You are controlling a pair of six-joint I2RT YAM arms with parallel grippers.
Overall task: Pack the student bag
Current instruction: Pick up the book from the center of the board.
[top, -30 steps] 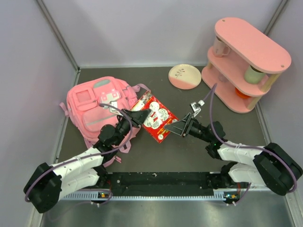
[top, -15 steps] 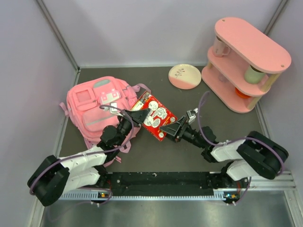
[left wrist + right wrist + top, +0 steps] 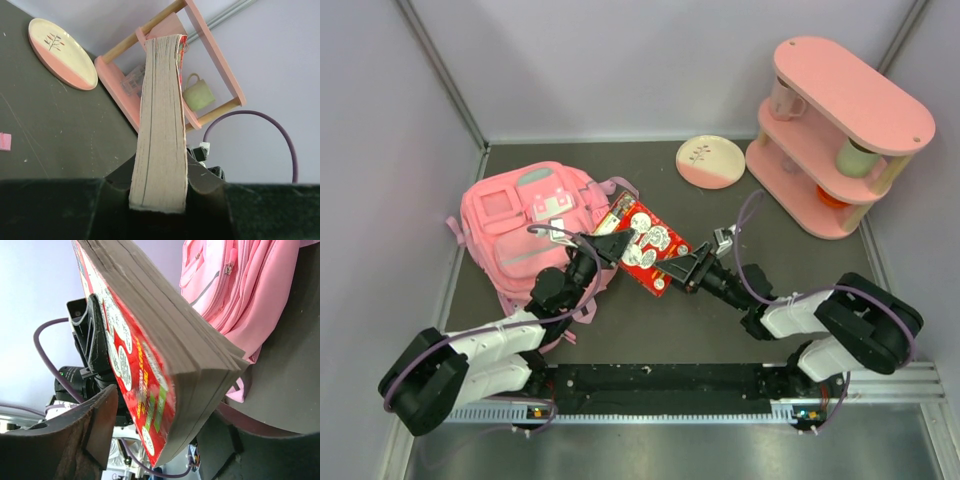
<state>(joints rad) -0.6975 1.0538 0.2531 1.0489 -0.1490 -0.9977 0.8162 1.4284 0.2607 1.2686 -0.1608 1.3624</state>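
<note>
Student bag [image 3: 525, 230] lies flat on the counter [image 3: 650, 330] toward 9 o'clock, front pockets up. Its long axis runs roughly 12 to 6 o'clock, and its left edge is near the wall [image 3: 390, 200]. At its 3 o'clock edge the left pincer [image 3: 610, 247] is clenched on a red book [image 3: 645, 248]. The right pincer [image 3: 678, 272] straddles the book's 4 o'clock corner; I cannot tell whether it is pressing. Bare counter lies toward 6 o'clock. A plate [image 3: 710, 162] sits at 1 o'clock and a pink shelf [image 3: 840, 130] at 2 o'clock.

On my worktop [image 3: 720, 320] the student bag [image 3: 525, 225] lies left; book [image 3: 648, 247] right of it, between left gripper [image 3: 612, 246] and right gripper [image 3: 677, 270]; plate [image 3: 710, 162] behind, shelf [image 3: 835, 130] far right.
</note>
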